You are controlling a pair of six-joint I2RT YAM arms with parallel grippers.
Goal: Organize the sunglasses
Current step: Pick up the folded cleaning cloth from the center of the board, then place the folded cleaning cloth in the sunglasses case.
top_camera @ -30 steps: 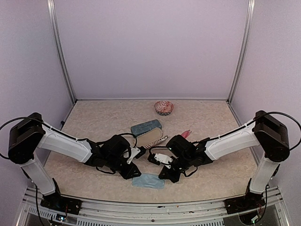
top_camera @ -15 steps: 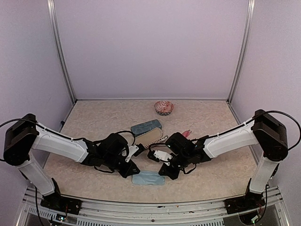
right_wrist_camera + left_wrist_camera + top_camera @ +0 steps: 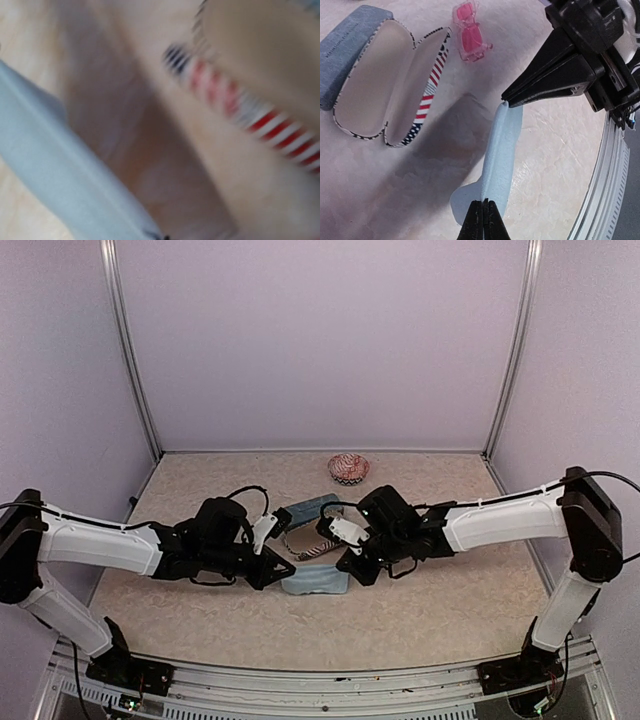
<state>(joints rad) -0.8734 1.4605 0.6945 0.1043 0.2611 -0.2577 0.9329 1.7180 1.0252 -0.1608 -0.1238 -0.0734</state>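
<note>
Pale lavender walls [image 3: 320, 340] and slim metal posts enclose a beige, mottled tabletop [image 3: 200, 490].

Only patterns read clearly: red-and-white stripes and white stars on blue run along the rim of one open hard case [image 3: 395, 85], a clamshell with a smooth cream lining in both halves. One closed case [image 3: 347, 45] in denim-blue, with a woven texture and rounded ends, lies against its far side. One pair of pink sunglasses [image 3: 470, 32], translucent plastic with squarish lenses, rests folded on the table just beyond the open case, toward the right. One rounded patterned pouch [image 3: 348, 468] sits far back, well apart from the rest.

One light-blue cloth [image 3: 502, 150], soft and matte, hangs stretched between the arms above its own shadow. The left gripper [image 3: 482, 220] has its thin black fingers pressed together on the near end. The right gripper [image 3: 506, 103], a black wedge, pinches the far end. The right wrist view is blurred, showing only pale fabric and striped rim.
</note>
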